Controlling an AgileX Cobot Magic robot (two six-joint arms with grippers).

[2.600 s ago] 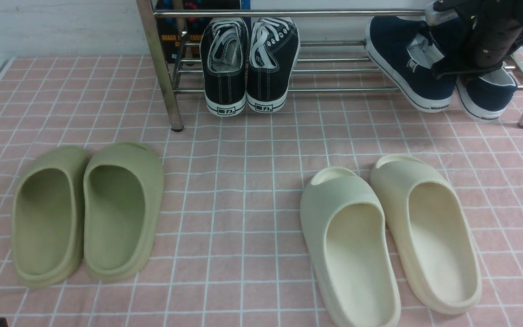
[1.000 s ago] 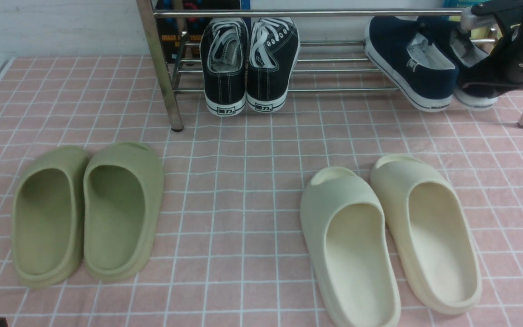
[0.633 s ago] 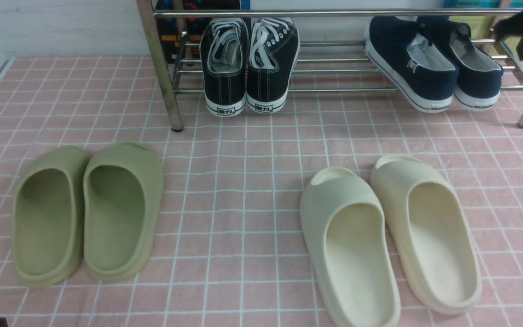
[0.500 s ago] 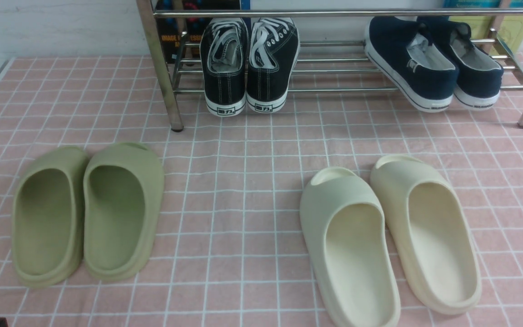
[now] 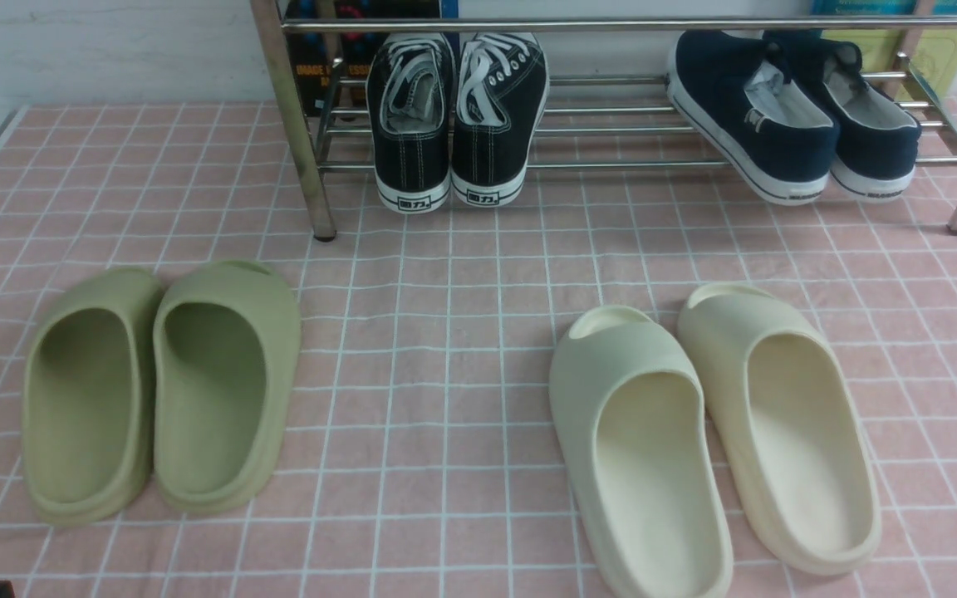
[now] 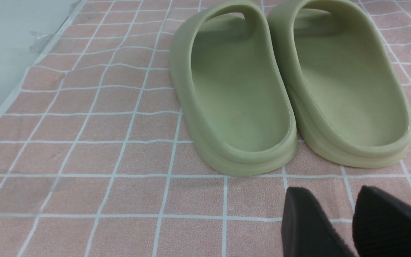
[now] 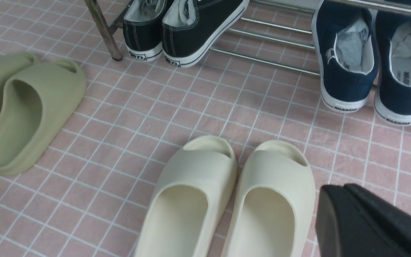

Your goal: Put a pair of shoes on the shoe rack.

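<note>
Navy shoes: While their heels faced the camera, the two navy-blue slip-on shoes sat side by side on the lower bars of the rack, towards its right end, with their white-soled heels jutting out past the front bar.
Shoe rack: The silver shoe rack stood along the far side of the pink tiled floor, its top bar running above both pairs on it.
Black sneakers: The black lace-up sneakers stood near the rack's left end, heels forward too (their white laces partly bunched over the openings), well apart from the navy pair.
Right gripper: The right gripper was closed, fingertips together, and showed in its own wrist view with the cream slides and both pairs on the rack in sight.
Left gripper: The left gripper was open, with a gap between its fingertips, near the heel ends of the green slides.
Green slides: The green slides lay side by side on the floor at the left, in front of the rack.
Cream slides: The cream slides rested on the floor at the right, both set at a slant, their toes towards the rack.
Behind the rack: A dark printed cover showed behind the left end, and a teal item above a yellow-green one behind the right.
</note>
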